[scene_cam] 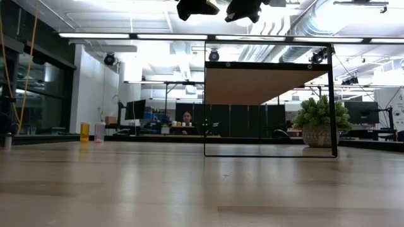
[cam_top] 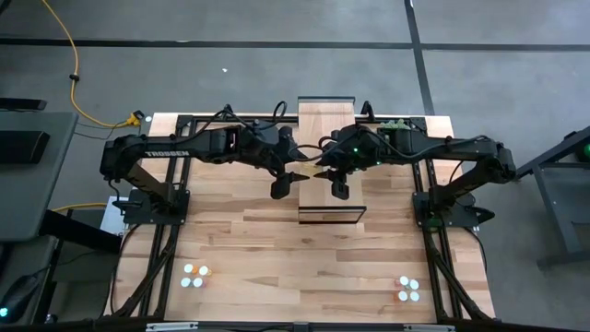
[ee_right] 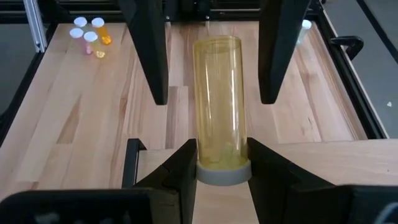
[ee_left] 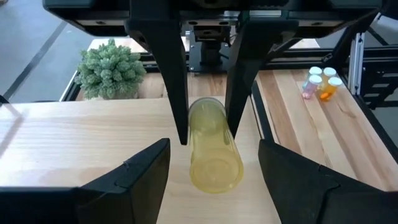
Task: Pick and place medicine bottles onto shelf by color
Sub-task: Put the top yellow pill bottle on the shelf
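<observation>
A clear yellow medicine bottle [ee_right: 218, 112] hangs above the shelf [cam_top: 328, 214] at the tabletop's middle, its white cap [ee_right: 224, 173] clamped by the right gripper [ee_right: 222, 163]. The left gripper [ee_left: 211, 163] faces it, fingers [ee_left: 129, 177] spread clear of the smooth plastic cylinder, touching nothing.
</observation>
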You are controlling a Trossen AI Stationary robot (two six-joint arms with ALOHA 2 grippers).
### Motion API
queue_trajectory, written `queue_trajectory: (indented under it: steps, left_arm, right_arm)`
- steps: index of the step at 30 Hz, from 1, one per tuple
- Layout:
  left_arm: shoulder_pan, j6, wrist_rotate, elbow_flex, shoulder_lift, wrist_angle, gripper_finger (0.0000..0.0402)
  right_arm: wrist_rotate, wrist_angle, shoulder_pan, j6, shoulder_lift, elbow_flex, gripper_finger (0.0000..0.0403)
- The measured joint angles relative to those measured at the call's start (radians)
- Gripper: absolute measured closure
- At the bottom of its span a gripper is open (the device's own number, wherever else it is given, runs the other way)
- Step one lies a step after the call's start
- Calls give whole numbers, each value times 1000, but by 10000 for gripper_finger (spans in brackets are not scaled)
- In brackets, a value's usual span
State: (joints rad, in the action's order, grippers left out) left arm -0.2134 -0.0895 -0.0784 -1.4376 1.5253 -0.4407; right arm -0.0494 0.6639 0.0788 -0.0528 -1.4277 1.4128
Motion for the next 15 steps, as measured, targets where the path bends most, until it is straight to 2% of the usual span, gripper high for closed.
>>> queue_trajectory:
  steps: [5,15]
  left_arm:
    - [0,0,0,0,0,32,170]
    - [0,0,11,0,0,38,222]
  right_arm:
    - [0,0,0,0,0,0,299]
    - [0,-11,0,0,0,0,299]
